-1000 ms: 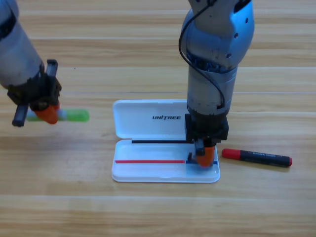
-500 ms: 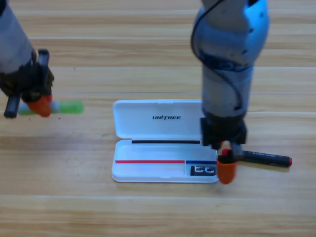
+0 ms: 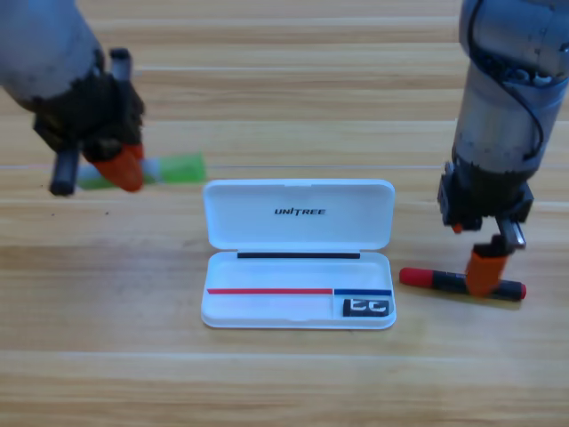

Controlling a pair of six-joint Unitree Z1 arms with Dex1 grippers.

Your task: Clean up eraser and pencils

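Observation:
My left gripper (image 3: 123, 169) is shut on the light green pencil (image 3: 176, 167) and holds it level above the table, left of the white case (image 3: 298, 233). The green stick juts out to the right of the orange jaws. Inside the open case, the dark eraser (image 3: 366, 307) lies in the tray's right end. On the table to the right of the case lies the black pencil with the red cap (image 3: 440, 280). Directly over its middle, pointing down, is my right gripper (image 3: 484, 271), whose orange tip covers part of the shaft.
The case lies open in the middle of the wooden table, lid folded back towards the far side. The thick grey right arm (image 3: 502, 98) rises from the pencil to the top right corner. The left arm (image 3: 44, 44) fills the top left corner.
The right gripper left the eraser in the case and swung right, over the black pencil. The left gripper rose and shifted right, carrying the green pencil.

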